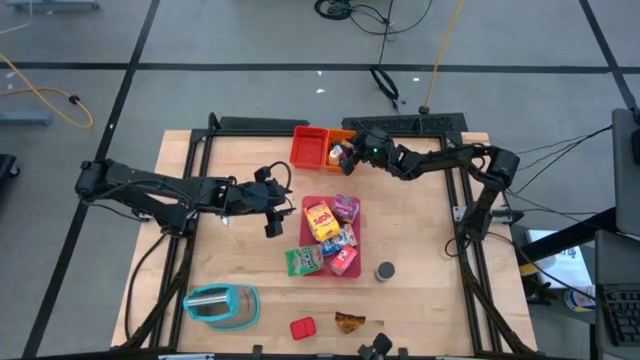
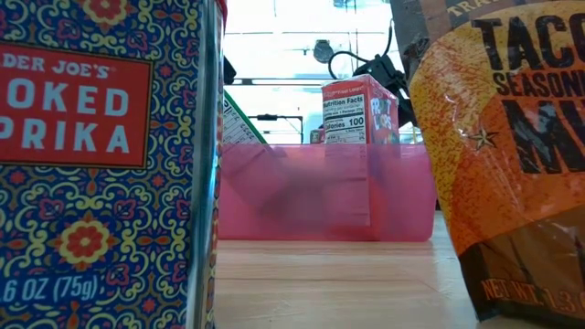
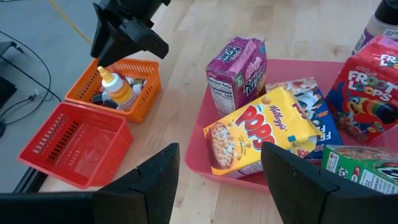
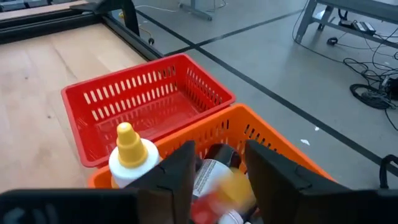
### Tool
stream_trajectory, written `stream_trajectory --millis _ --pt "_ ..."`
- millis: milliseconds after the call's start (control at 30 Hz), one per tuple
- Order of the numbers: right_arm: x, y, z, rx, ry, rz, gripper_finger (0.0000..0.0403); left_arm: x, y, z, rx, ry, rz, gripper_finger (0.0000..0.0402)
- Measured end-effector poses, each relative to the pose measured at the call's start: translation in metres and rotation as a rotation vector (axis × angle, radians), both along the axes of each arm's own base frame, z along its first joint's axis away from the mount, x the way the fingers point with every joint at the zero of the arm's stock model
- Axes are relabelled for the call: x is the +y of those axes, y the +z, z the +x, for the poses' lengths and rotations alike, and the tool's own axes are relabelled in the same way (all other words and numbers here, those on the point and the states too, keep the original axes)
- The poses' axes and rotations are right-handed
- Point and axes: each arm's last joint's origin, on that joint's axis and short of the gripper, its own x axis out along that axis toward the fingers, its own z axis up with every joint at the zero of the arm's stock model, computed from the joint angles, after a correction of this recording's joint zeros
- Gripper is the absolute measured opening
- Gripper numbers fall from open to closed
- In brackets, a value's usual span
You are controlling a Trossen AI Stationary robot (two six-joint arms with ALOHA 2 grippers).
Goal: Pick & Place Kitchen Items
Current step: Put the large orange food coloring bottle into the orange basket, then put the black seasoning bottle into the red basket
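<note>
Two bins sit side by side at the table's far edge: red bin (image 1: 308, 147), nothing visible in it, & orange bin (image 1: 338, 147) beside it holding a white squeeze bottle w/ yellow cap (image 3: 116, 88) plus a few other small bottles, blurred, can't tell which. Right gripper (image 4: 216, 163) hangs right over the orange bin, fingers apart w/ a narrow gap, nothing clamped between them; a yellow-red bottle (image 4: 221, 186) lies in the bin just below.

Pink tray (image 1: 352, 232) mid-table carries the boxes: yellow Pops box (image 3: 259, 127) by the left wall, purple Kellogg's box (image 3: 236, 71) upright, red Froot Loops box (image 3: 367, 87), a blue packet (image 3: 317, 121) between, green box (image 1: 303, 260) at the tray's corner.

Left gripper (image 3: 219, 180) hovers just beside the tray's left wall, fingers wide apart, empty.

Off-tray, toward the table's near edge: grey can (image 1: 385, 270), red tin (image 1: 303, 327), brown taco packet (image 1: 350, 321), teal container (image 1: 222, 306).
</note>
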Motion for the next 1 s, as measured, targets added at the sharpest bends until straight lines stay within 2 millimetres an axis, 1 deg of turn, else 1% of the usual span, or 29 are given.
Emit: stream_trajectory --millis 100,200,300,400,533,733,900,1000 --pt "0.0 0.0 0.0 0.003 0.002 -0.001 0.0153 0.0 0.0 0.0 0.0 0.0 0.0 0.0227" --pt "0.003 0.005 -0.001 0.004 0.008 -0.004 0.0166 0.0 0.0 0.0 0.0 0.0 0.0 0.0227" --pt "0.011 0.016 -0.003 0.017 0.03 -0.007 0.0172 0.0 0.0 0.0 -0.001 0.002 -0.002 0.0227" --pt "0.025 0.033 -0.007 0.045 0.069 -0.011 0.0171 0.0 0.0 0.0 -0.002 0.005 -0.006 0.0227" --pt "0.053 0.054 -0.015 0.102 0.145 -0.005 0.0168 0.0 0.0 0.0 -0.003 0.005 -0.007 0.0227" --pt "0.104 0.078 -0.032 0.196 0.293 0.025 0.0172 0.0 0.0 0.0 -0.003 0.005 -0.007 0.0227" --pt "0.145 0.096 -0.043 0.171 0.469 0.055 0.0178 0.0 0.0 0.0 -0.001 0.002 -0.002 0.0227" --pt "0.165 0.102 -0.051 0.176 0.551 0.069 0.0178 0.0 0.0 0.0 -0.001 0.003 -0.004 0.0227"
